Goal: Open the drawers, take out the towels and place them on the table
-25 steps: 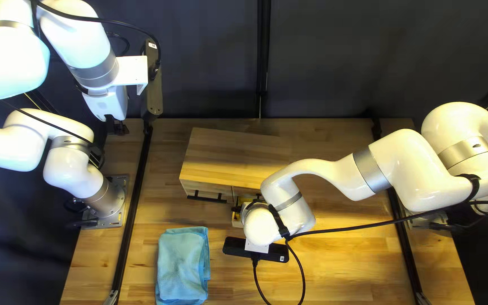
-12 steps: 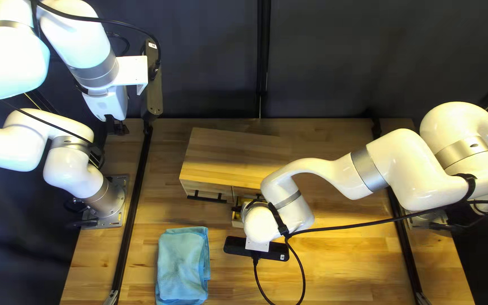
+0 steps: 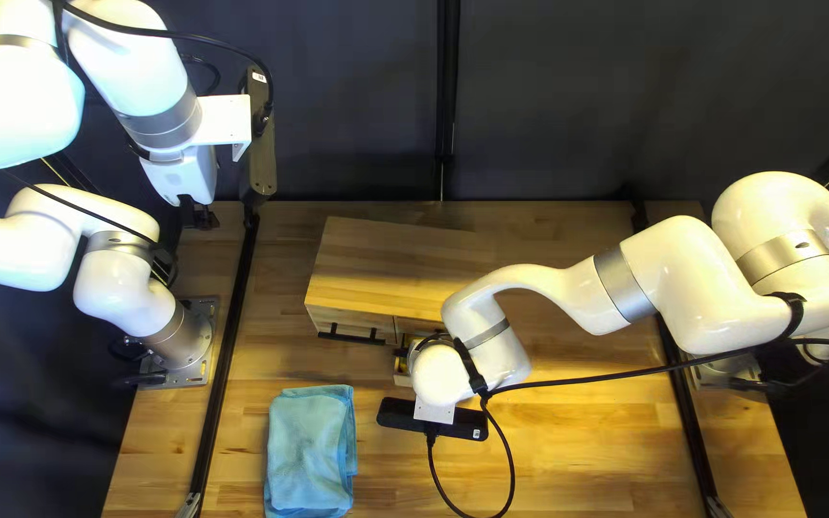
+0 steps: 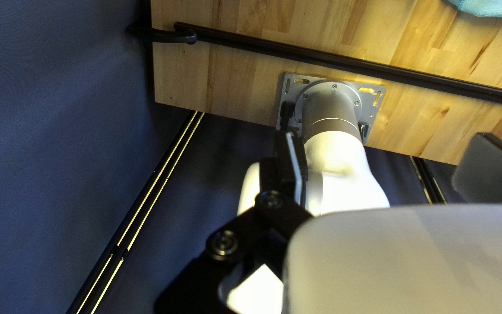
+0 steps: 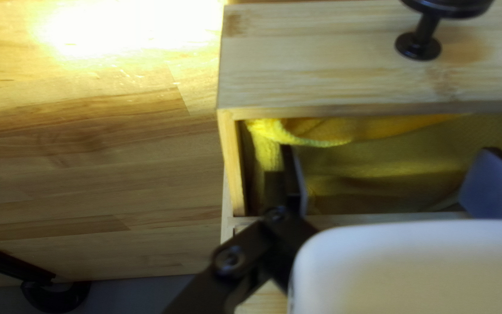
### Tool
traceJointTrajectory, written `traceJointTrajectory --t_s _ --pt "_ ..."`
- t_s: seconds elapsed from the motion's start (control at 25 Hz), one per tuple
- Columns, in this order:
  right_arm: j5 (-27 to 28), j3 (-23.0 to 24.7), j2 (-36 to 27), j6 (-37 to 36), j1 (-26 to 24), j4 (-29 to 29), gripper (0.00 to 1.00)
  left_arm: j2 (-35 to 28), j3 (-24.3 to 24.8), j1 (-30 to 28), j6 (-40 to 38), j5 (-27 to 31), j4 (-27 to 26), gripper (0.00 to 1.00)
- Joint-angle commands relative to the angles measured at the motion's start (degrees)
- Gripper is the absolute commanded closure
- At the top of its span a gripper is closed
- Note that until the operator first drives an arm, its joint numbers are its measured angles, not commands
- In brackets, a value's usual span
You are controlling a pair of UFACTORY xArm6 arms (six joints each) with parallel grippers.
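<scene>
Yellow towel fills the open drawer, bunched up against its front wall and side. The right claw is down inside that drawer with its fingers spread wide. One sits close by the drawer's side wall, the other is well apart across the cloth, and nothing is clenched between them.

Against a second ago, the right arm has eased a touch toward the left of the top left view, its wrist as low over the drawer as before. The drawer juts from the front of the wooden chest in the middle of the bench.

The blue towel lies folded on the bench near the front edge, just left of the right wrist, where it lay earlier. The left arm hasn't budged. It is raised at the left edge, and the left claw is released, hanging above its own base.
</scene>
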Motion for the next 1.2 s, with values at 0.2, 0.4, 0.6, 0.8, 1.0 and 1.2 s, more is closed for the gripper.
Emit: traceJointTrajectory --t_s 0.2,0.4,0.6,0.8,1.0,1.2 --pt "0.8 0.1 -1.1 -0.4 -0.1 0.2 0.88 0.0 0.0 0.0 0.0 0.0 0.0 0.0" --pt "3.0 -1.7 -1.0 -0.8 0.2 0.2 0.0 0.0 0.0 0.0 0.0 0.0 0.0 0.0" --pt "3.1 -1.8 -0.7 -0.8 0.1 0.2 0.0 0.0 0.0 0.0 0.0 0.0 0.0 0.0" --pt "3.2 -2.3 -0.6 -1.2 0.4 0.3 0.0 0.0 0.0 0.0 0.0 0.0 0.0 0.0" --pt "4.1 -5.0 1.4 -1.3 1.4 0.3 0.0 0.0 0.0 0.0 0.0 0.0 0.0 0.0" --pt "6.1 -6.5 1.5 -1.0 2.4 0.1 0.0 0.0 0.0 0.0 0.0 0.0 0.0 0.0"
